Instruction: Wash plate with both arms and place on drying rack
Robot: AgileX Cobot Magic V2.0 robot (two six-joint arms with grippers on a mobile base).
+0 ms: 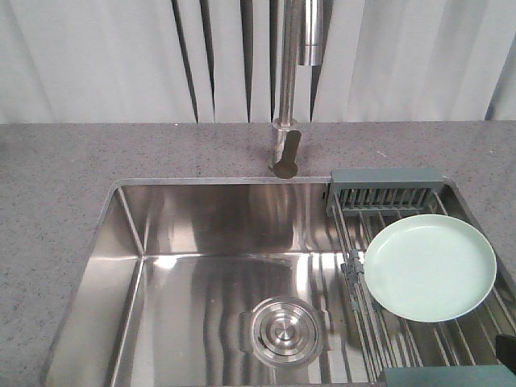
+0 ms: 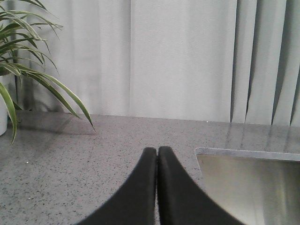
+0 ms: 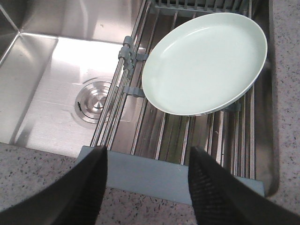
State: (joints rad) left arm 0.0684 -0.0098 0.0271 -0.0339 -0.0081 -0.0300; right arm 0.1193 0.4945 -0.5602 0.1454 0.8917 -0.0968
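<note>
The pale mint-green plate (image 1: pixel 429 268) lies flat on the wires of the drying rack (image 1: pixel 387 187), which spans the right side of the sink. In the right wrist view the plate (image 3: pixel 205 63) fills the upper right, resting on the rack (image 3: pixel 178 177). My right gripper (image 3: pixel 147 154) is open above the rack's near frame bar, short of the plate, with nothing between its fingers. My left gripper (image 2: pixel 157 152) is shut and empty over the grey counter, left of the sink's corner. Only a dark sliver of the right arm (image 1: pixel 508 351) shows in the front view.
The steel sink basin (image 1: pixel 201 274) has a round drain (image 1: pixel 282 330) near its front. A tall faucet (image 1: pixel 286 89) rises behind it. Speckled grey counter (image 1: pixel 56 185) surrounds the sink. A potted plant (image 2: pixel 18 56) stands at the far left, with curtains behind.
</note>
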